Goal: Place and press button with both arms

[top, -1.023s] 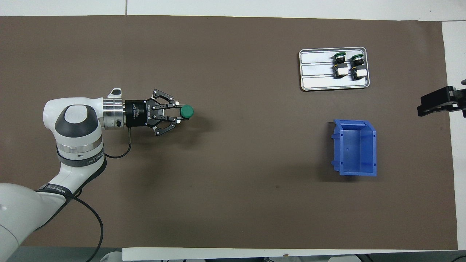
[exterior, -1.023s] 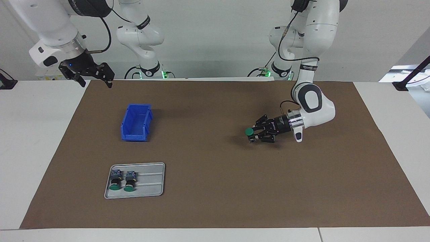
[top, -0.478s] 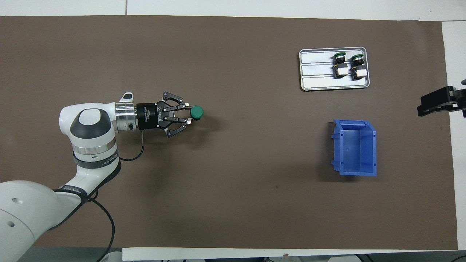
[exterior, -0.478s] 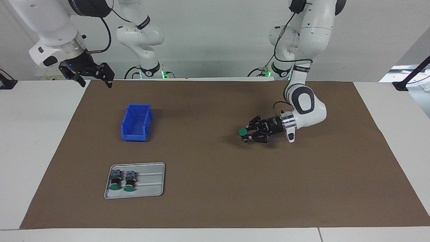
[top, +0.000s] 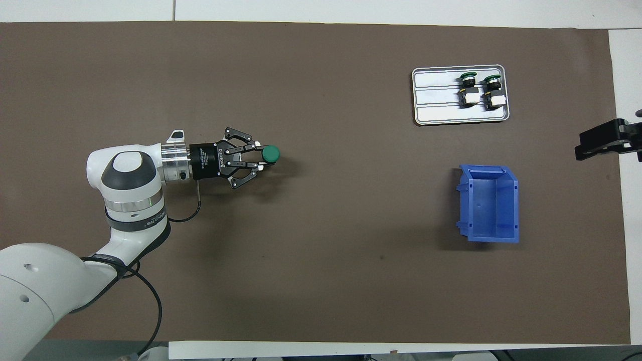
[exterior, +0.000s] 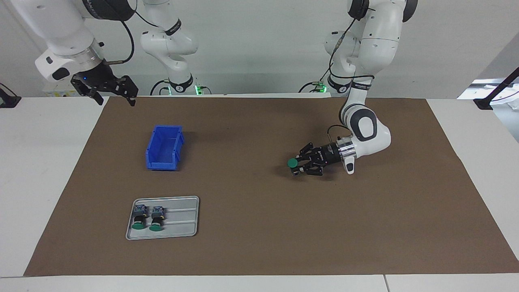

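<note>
So the left gripper (exterior: pixel 297 165) (top: pixel 258 160) sits low over the brown mat (exterior: pixel 259 243) (top: pixel 321 281), a bit right of center in the facing view and left of center in the overhead view, lying nearly flat and pointing toward the right arm's end of the counter (exterior: pixel 40 170). Its jaws are pinching the button (exterior: pixel 292 163) (top: pixel 271 154) by the barrel, green cap sticking out past the tips. The button is a little above the mat, not touching it; there's a shadow off to one side.

The right gripper (exterior: pixel 112 97) (top: pixel 599 145) waits up in the air at the upper left of the facing view, over the mat's edge, and shows at the right edge of the overhead view. Jaws spread wide, holding nothing.

The blue bin (exterior: pixel 164 148) (top: pixel 489 203) is on the mat toward the right arm's end, looks empty. Farther from the robots than the bin is a grey tray (exterior: pixel 182 221) (top: pixel 436 95) with two more buttons (exterior: pixel 140 219) (top: pixel 469 89) lying side by side at one end, green caps pointing away from the robots.
</note>
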`<state>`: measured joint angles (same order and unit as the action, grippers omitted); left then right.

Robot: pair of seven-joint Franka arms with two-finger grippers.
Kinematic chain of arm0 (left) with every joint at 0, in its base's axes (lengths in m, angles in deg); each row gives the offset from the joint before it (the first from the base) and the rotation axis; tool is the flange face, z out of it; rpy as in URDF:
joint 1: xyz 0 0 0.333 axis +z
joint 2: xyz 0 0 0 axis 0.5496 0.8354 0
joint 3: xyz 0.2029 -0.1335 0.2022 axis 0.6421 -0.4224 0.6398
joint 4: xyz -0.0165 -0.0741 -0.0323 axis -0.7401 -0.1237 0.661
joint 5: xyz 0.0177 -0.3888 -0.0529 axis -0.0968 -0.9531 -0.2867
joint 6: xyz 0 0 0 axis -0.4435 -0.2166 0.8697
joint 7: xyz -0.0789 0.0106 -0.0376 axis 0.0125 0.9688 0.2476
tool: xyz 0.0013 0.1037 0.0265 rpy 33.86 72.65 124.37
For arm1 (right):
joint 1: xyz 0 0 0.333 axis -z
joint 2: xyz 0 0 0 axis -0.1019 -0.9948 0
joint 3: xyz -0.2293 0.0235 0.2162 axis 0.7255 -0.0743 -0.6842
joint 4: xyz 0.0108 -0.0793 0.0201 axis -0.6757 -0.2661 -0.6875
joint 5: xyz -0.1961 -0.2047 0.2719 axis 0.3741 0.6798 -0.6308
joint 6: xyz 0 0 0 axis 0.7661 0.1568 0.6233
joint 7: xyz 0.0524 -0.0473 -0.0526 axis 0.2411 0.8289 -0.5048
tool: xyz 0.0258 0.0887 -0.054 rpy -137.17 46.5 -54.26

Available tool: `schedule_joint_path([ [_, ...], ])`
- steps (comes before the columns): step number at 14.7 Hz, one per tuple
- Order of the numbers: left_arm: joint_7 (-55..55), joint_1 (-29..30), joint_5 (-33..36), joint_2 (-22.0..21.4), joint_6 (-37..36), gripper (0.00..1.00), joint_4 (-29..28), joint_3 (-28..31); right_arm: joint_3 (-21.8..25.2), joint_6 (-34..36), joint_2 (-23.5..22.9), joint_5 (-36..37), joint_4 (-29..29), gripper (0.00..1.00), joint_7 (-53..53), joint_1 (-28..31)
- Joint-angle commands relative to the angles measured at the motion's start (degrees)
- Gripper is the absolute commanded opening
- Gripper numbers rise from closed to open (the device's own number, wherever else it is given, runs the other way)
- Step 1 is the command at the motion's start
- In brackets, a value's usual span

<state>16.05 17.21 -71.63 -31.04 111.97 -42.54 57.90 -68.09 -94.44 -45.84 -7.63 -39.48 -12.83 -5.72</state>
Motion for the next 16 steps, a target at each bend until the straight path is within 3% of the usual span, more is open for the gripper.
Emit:
schedule_joint_path([
  [1,1.72,0.05,-1.28,0.25,-0.12,0.0,-0.68,0.11,-0.05,-0.43,1.48,-0.25,-1.77,0.99,-1.27,0.14],
  [16,1.98,-2.5,-4.09,0.42,3.12,0.0,-0.86,0.02,-0.05,-0.43,1.48,-0.34,-1.77,0.99,-1.27,0.23],
])
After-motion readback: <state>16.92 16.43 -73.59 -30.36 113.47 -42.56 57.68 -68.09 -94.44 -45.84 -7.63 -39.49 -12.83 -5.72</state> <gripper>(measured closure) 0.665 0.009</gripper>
